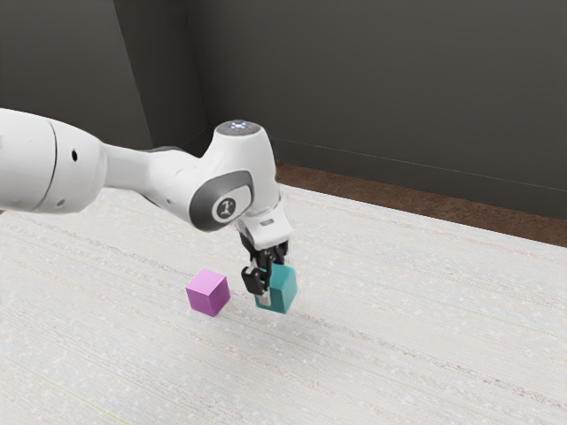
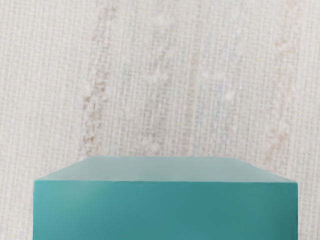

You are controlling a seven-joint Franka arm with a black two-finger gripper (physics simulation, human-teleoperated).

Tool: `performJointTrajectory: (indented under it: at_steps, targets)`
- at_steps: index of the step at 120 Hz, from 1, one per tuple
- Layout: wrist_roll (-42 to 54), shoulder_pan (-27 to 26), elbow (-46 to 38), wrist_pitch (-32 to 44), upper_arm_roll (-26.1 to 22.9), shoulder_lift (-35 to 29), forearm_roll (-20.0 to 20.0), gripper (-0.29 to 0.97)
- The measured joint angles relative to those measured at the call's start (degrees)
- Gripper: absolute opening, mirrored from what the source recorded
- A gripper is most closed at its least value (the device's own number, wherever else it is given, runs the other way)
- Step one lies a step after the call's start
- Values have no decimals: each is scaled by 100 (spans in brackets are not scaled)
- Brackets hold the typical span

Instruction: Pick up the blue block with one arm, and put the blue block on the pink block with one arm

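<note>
The pink block (image 1: 207, 292) rests on the table (image 1: 399, 354), just beside the blue block (image 1: 285, 292), toward the exterior view's left. The end effector (image 1: 266, 285) is clamped on the blue block, low over the table. Recommended procedure: raise the blue block above the pink block's top face, traverse, square the edges, then lower fully before release.
</note>
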Motion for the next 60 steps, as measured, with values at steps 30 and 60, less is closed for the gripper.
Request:
performJointTrajectory:
  at_steps: [30, 60]
  targets:
    - [295, 607, -122, -694, 5, -372, -26, 35]
    - [768, 1078, -234, -1075, 19, -458, -67, 35]
